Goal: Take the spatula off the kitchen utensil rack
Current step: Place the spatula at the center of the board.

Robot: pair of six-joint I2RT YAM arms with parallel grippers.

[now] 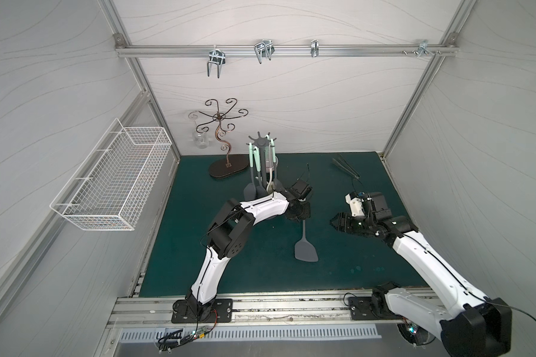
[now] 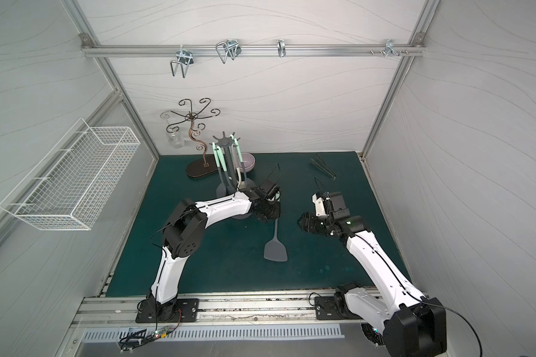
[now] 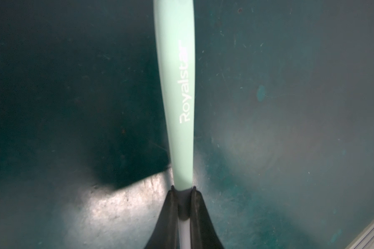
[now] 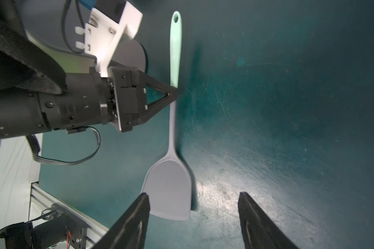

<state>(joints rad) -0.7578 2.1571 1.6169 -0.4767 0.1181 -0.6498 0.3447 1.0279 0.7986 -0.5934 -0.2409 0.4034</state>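
Out on the green mat [image 1: 260, 278], just in front of the kitchen utensil rack [image 1: 262, 142] [image 2: 225, 142], your spatula [image 1: 306, 248] [image 2: 275, 248] is already off the pegs. It's stretched out with the grey blade toward the front rail and the mint handle pointing back at the rack's round base. Honestly can't tell if the blade is touching the mat or hanging a hair above it. The shadow sits really tight beside it in the right wrist view.

Your left gripper [image 1: 298, 212] [image 4: 174, 92] is pinched hard on the spatula, right where the mint part of the handle turns into the grey neck. In the left wrist view you can see both fingertips [image 3: 172, 194] squeezing that neck, and the lettered mint handle runs straight away from them.

Your right gripper [image 1: 334, 221] [image 2: 302, 224] has its jaws spread wide with nothing between them. It hovers off to the side of the spatula, close but not touching.

The rack itself stands upright, and the other utensils [image 1: 256, 163] hang from its pegs. The bronze scrolled stand [image 1: 228, 168] is just beside it, the tongs [image 1: 347, 168] lie well off near the back corner, and the white wire basket [image 1: 112, 182] is up on the side wall.
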